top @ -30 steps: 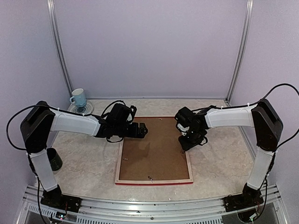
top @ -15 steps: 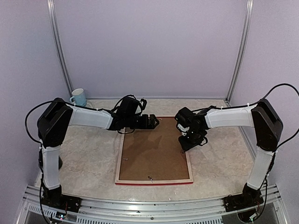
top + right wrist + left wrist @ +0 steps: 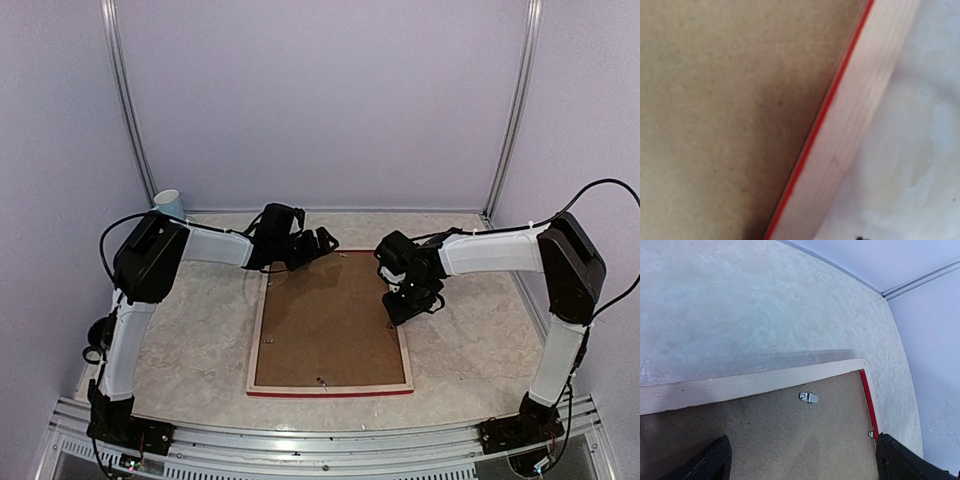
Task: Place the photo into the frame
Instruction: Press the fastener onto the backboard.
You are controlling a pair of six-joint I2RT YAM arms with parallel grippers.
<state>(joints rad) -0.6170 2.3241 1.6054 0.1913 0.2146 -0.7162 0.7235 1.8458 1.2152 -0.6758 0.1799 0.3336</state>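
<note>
The frame (image 3: 257,340) lies face down on the table, pale wood back up, with a red strip along its near edge. A brown backing board (image 3: 330,325) fills its opening, so the photo is hidden. My left gripper (image 3: 322,243) hovers over the frame's far-left part, jaws wide open and empty. In the left wrist view its fingers (image 3: 715,462) flank the board, and a metal clip (image 3: 809,397) sits by the far bar (image 3: 740,385). My right gripper (image 3: 405,300) is down on the right bar (image 3: 865,125). Its fingers are not visible in the right wrist view.
A light blue cup (image 3: 168,202) stands at the far left corner, partly behind the left arm. A dark object (image 3: 97,335) sits by the left arm's lower link. A second small clip (image 3: 871,434) shows at the frame's red inner edge.
The left arm has swung away from me, carrying its open gripper from the frame's left bar toward the far bar. The right arm and the frame have not moved.
</note>
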